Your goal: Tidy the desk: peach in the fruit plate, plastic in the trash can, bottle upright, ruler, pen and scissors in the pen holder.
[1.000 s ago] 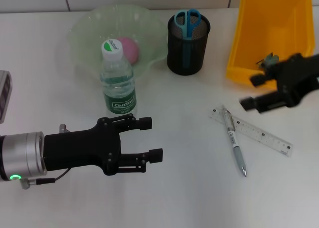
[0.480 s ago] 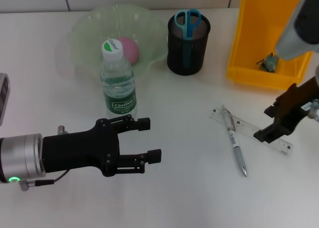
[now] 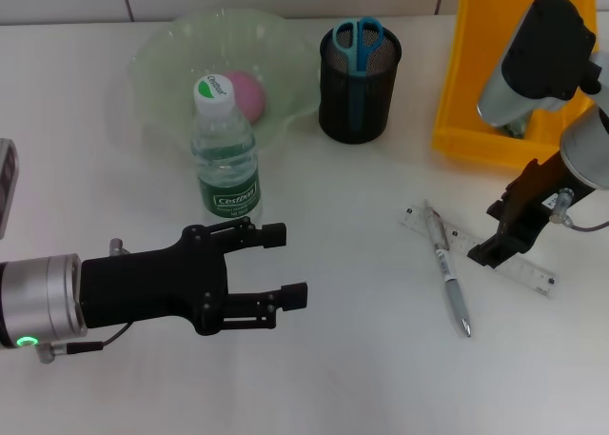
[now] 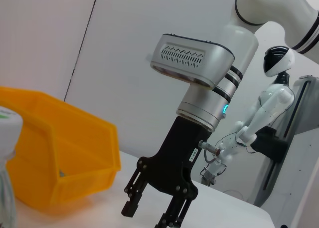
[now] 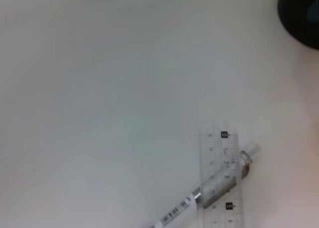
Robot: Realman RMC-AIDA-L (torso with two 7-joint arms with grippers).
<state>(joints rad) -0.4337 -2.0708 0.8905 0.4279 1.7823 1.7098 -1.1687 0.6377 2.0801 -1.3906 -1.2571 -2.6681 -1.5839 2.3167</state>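
Note:
The clear ruler (image 3: 519,268) lies flat at the right, and the silver pen (image 3: 447,271) crosses its left end; both also show in the right wrist view, ruler (image 5: 222,178) and pen (image 5: 212,192). My right gripper (image 3: 487,233) hangs open just above the ruler's middle, holding nothing; the left wrist view shows this gripper (image 4: 149,215) with its fingers apart. My left gripper (image 3: 287,262) hovers open at front left, below the upright bottle (image 3: 226,154). A pink peach (image 3: 245,94) rests in the green fruit plate (image 3: 162,54). Blue scissors (image 3: 359,43) stand in the black mesh pen holder (image 3: 359,97).
The yellow trash can (image 3: 476,83) stands at back right, behind my right arm, which hides most of its inside. A grey device (image 3: 6,183) sits at the left edge. Bare white tabletop lies between the two grippers.
My right arm has swung from the yellow bin's front edge down and left, and its gripper now points down over the ruler. The left arm has stayed put.

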